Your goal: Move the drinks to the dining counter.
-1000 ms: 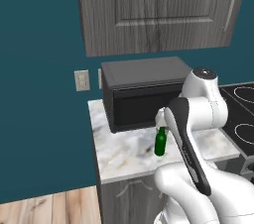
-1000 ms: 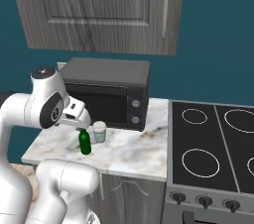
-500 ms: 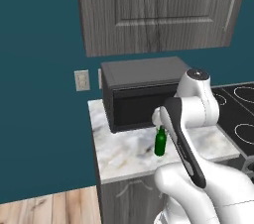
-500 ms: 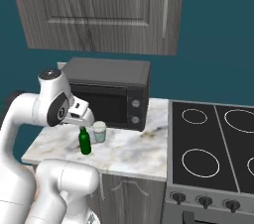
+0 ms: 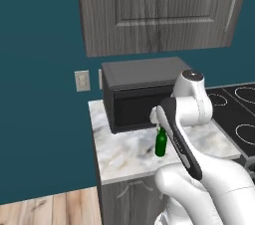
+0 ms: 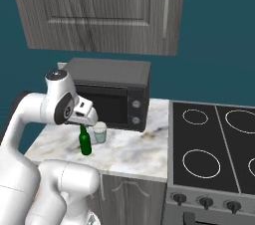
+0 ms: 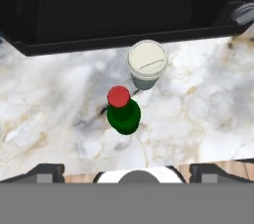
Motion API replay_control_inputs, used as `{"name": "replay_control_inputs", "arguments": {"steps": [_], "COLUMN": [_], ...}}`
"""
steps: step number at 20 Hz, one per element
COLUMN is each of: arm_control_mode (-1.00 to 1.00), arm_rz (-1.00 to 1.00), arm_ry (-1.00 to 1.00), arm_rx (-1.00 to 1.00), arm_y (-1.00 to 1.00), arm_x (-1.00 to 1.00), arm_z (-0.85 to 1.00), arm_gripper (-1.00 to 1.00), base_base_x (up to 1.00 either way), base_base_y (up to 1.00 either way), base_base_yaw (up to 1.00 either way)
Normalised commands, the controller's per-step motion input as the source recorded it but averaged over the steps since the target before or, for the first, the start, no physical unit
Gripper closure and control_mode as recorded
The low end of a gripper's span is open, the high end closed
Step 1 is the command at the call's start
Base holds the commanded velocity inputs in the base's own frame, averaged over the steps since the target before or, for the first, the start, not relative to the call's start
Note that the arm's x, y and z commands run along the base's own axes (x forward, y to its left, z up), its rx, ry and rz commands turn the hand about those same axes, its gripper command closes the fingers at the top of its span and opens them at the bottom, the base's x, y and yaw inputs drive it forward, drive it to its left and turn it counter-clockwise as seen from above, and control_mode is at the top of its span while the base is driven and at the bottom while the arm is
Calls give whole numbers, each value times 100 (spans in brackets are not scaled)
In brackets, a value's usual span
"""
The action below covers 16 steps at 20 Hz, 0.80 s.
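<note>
A small dark-green bottle with a red cap [image 7: 123, 113] stands upright on the small marble worktop [image 7: 44, 114], just in front of the black microwave [image 7: 114, 5]. This drink also shows in the base views [image 5: 161, 143] [image 6: 85, 142]. My gripper [image 7: 127, 172] hangs straight above it, open, fingertips [image 7: 45, 170] wide apart and touching nothing. From the sides the gripper [image 5: 159, 121] [image 6: 85, 120] sits a little above the cap. The dining counter is out of view.
A small white cup [image 7: 147, 63] [image 6: 100, 132] stands close beside the bottle, toward the microwave [image 6: 109, 92]. A black stovetop [image 6: 214, 139] adjoins the worktop on the right. Grey wall cabinets [image 5: 159, 10] hang overhead. The worktop's front edge [image 7: 74, 161] lies just below the bottle.
The arm has swung the hand over toward the green bottle and slightly down. The jaws have stayed open; bottle and cup have not moved.
</note>
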Motion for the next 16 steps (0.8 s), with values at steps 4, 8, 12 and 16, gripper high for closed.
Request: {"name": "replay_control_inputs", "arguments": {"steps": [4, 8, 12, 16], "arm_control_mode": [-100, -100, -100, -100], "arm_rz": [0, 0, 0, 0], "arm_ry": [0, 0, 0, 0], "arm_rx": [0, 0, 0, 0], "arm_y": [7, 5, 1, 0], "arm_x": [14, 18, 23, 21], "arm_z": [-21, -14, -7, -13], "arm_gripper": [-100, -100, -100, -100], "base_base_x": [0, 0, 0, 0], "base_base_y": [0, 0, 0, 0], "base_base_yaw": [0, 0, 0, 0]}}
